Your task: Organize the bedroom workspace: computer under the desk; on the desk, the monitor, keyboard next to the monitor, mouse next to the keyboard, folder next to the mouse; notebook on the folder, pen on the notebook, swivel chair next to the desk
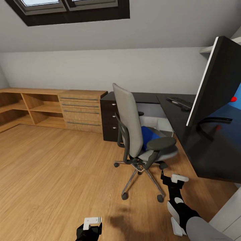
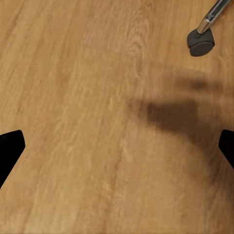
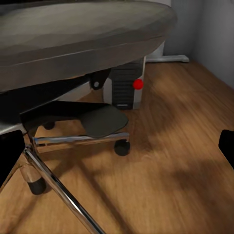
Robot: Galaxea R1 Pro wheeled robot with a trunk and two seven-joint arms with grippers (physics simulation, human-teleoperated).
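Swivel chair (image 1: 139,134) just beside desk (image 1: 201,150) edge, folder (image 1: 149,135) aboard.

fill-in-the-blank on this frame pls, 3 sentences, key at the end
The flat bright-blue folder lies on the seat of the grey upholstered ____ chair.
The slim dark keyboard rests on the glossy ____ desk top.
The boxy light-grey computer tower stands on the wooden ____.

Missing words: swivel; black; floor
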